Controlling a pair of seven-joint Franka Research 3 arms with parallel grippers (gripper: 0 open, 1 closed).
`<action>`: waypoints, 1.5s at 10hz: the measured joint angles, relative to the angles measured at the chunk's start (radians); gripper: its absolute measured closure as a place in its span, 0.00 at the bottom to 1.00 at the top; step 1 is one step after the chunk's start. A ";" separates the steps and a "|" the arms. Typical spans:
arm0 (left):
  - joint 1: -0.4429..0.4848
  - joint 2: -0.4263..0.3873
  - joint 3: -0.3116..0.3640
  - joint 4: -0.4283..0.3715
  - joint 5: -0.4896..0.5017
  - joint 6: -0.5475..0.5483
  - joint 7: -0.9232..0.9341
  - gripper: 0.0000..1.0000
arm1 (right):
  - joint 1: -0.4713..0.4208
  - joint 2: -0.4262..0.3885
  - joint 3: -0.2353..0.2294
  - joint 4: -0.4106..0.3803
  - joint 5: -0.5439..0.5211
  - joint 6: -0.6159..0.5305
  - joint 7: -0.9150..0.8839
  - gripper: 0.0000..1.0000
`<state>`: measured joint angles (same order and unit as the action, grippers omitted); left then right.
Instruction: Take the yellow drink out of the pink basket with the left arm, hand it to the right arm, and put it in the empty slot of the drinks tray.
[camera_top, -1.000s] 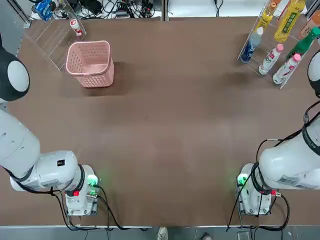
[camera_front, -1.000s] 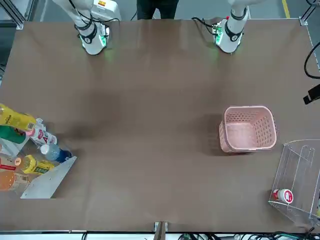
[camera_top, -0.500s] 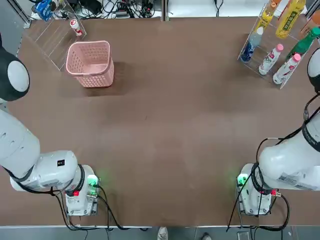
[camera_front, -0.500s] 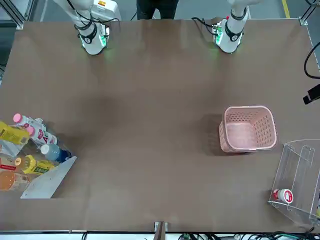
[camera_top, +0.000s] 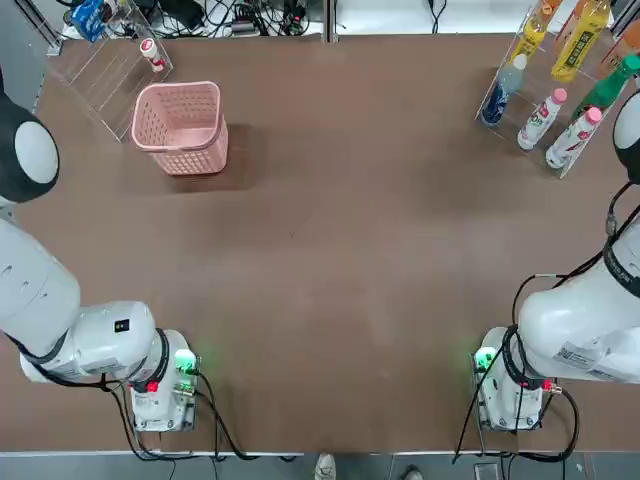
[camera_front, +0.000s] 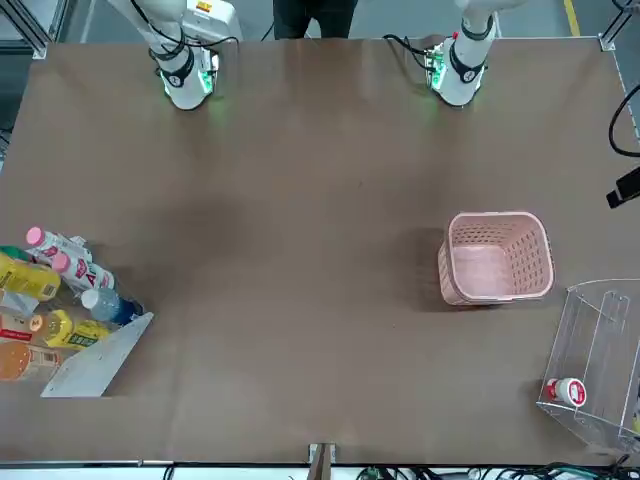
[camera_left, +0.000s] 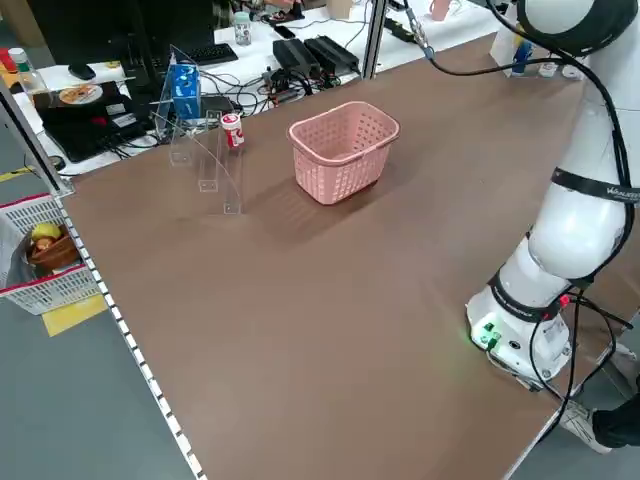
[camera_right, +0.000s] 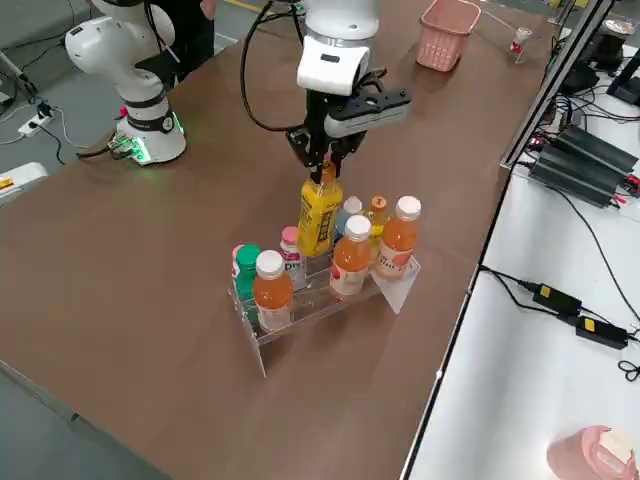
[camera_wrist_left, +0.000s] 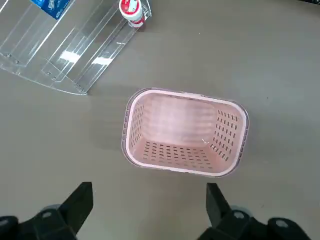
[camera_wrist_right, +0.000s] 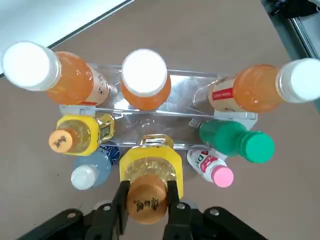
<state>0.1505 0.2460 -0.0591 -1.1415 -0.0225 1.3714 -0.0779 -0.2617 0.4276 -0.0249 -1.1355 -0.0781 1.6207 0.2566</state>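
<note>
Bottle in right gripper, left near basket

The left arm reaches out beside the basket, its open claw hanging over the bench, near the basket. The right arm stands well apart from the basket, its claw pointing down, fingers closed on a bottle.
</note>
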 joint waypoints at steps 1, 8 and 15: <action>0.000 0.000 0.000 0.000 0.000 0.000 0.000 0.00 | -0.007 0.008 0.000 0.000 0.000 0.008 -0.009 0.67; 0.000 0.000 0.000 0.000 0.000 0.000 0.000 0.00 | -0.017 0.067 0.002 0.000 0.003 0.076 -0.057 0.67; 0.001 0.000 0.002 0.000 0.000 0.000 0.000 0.00 | -0.041 0.095 0.006 -0.001 0.053 0.101 -0.090 0.67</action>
<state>0.1516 0.2460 -0.0567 -1.1415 -0.0225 1.3715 -0.0778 -0.3032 0.5231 -0.0187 -1.1369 -0.0252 1.7215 0.1670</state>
